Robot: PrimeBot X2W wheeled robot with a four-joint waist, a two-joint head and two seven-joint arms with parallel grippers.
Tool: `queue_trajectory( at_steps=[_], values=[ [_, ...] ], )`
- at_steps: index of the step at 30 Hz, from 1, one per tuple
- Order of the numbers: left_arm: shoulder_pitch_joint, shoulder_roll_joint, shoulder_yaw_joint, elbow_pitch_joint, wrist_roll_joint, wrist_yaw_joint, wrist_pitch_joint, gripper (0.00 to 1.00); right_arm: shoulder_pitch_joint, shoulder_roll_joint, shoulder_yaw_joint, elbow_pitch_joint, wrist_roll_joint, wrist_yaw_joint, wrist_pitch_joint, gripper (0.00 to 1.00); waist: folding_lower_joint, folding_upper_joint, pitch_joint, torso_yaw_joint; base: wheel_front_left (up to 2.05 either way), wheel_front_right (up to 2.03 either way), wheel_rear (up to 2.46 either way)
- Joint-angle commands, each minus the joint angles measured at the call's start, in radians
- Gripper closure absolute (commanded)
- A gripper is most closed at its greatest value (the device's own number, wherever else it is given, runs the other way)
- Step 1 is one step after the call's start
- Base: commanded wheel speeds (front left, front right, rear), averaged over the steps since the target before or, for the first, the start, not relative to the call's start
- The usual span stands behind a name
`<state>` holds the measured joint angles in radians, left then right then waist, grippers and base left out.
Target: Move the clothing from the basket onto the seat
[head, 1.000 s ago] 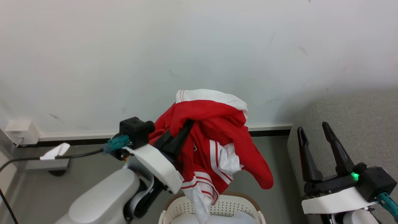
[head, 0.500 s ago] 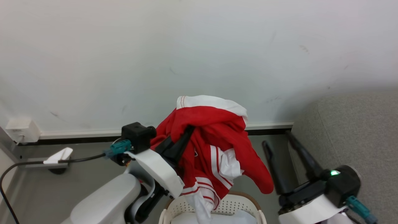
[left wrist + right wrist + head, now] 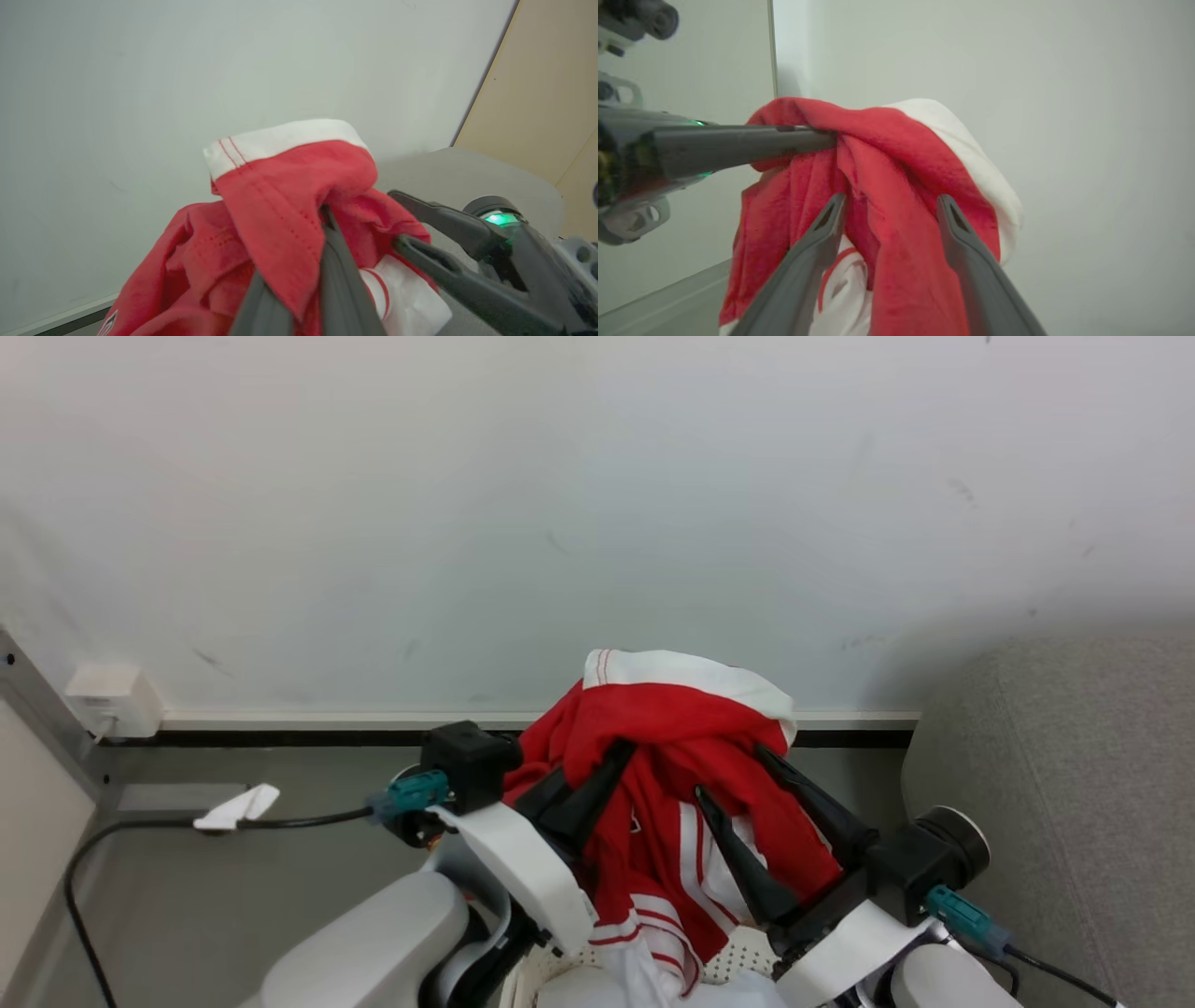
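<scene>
The left gripper, its fingers pinched together on a red fold, holds the clothing bunched in the air above the basket, whose perforated side shows just beneath the garment's lowest edge. The right gripper has its fingers spread wide, one on either side of a hanging red fold, not clamped. The grey sofa stands to the right against the white wall, apart from the clothing.

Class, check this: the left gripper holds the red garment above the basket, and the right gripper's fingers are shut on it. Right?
No: the right gripper has its fingers open around the red garment, as the right wrist view shows. The rest holds.
</scene>
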<state>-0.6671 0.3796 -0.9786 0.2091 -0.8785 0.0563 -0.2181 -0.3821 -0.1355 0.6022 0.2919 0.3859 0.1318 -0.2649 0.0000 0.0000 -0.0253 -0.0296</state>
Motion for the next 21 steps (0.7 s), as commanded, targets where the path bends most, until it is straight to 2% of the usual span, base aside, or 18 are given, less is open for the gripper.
queue_trajectory(
  at_steps=[1,7,13,20,21],
  values=[
    [-0.008,-0.011,-0.006,0.001,0.012,-0.006,0.000,1.00,-0.027,0.003,0.004,0.035,-0.009,-0.002,0.001,0.00,0.0000,0.0000,0.000,0.018,0.00,0.00,0.00],
    [-0.016,-0.044,-0.038,0.015,0.020,-0.026,0.012,1.00,-0.093,0.019,0.027,0.169,-0.027,-0.002,0.001,0.00,0.0000,0.0000,-0.005,0.069,0.00,0.00,0.00],
    [-0.022,-0.074,-0.063,0.024,0.022,-0.044,0.022,1.00,-0.153,0.031,0.073,0.334,0.002,-0.002,0.001,0.00,0.0000,0.0000,-0.012,0.115,0.00,0.00,0.00],
    [-0.021,-0.096,-0.086,0.038,0.021,-0.056,0.030,1.00,-0.223,0.046,0.113,0.434,0.021,-0.002,0.001,0.02,0.0000,0.0000,-0.017,0.147,0.00,0.00,0.00],
    [-0.020,-0.097,-0.088,0.040,0.021,-0.057,0.030,1.00,-0.230,0.047,0.119,0.433,0.026,-0.002,0.001,0.51,0.0000,0.0000,-0.017,0.149,0.00,0.00,0.00]
  ],
)
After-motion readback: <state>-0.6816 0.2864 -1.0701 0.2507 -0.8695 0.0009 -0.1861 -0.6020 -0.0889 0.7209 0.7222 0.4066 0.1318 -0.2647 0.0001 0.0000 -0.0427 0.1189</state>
